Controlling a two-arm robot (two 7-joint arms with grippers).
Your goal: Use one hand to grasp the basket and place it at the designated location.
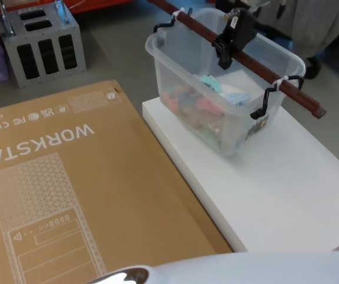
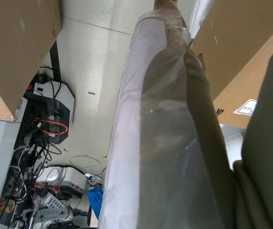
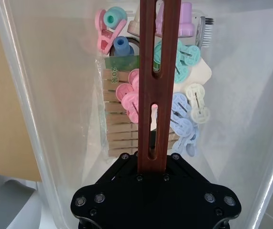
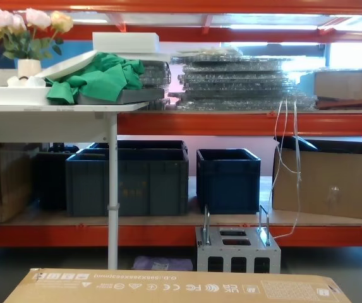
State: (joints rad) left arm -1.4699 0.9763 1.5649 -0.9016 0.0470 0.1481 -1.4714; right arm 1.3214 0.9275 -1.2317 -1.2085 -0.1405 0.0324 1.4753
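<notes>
The basket (image 1: pixel 184 71), a translucent white tub with coloured pegs and clips (image 3: pixel 126 98) inside, stands at the far left corner of a white platform (image 1: pixel 287 195). Its dark reddish-brown bar handle (image 1: pixel 302 99) runs across the top, tied on with white zip ties. My right gripper (image 1: pixel 225 46) sits above the tub, shut around the middle of the bar. In the right wrist view the bar handle (image 3: pixel 157 71) runs straight into the black gripper (image 3: pixel 155 167), with the tub wall (image 3: pixel 45 95) on either side.
A large flat cardboard box (image 1: pixel 68 195) lies to the left of the platform. A grey slotted metal block (image 1: pixel 42 44) stands on the floor beyond it. Dark blue crates (image 4: pixel 228 177) line the low shelf ahead. A plastic-wrapped roll (image 2: pixel 165 133) shows in the left wrist view.
</notes>
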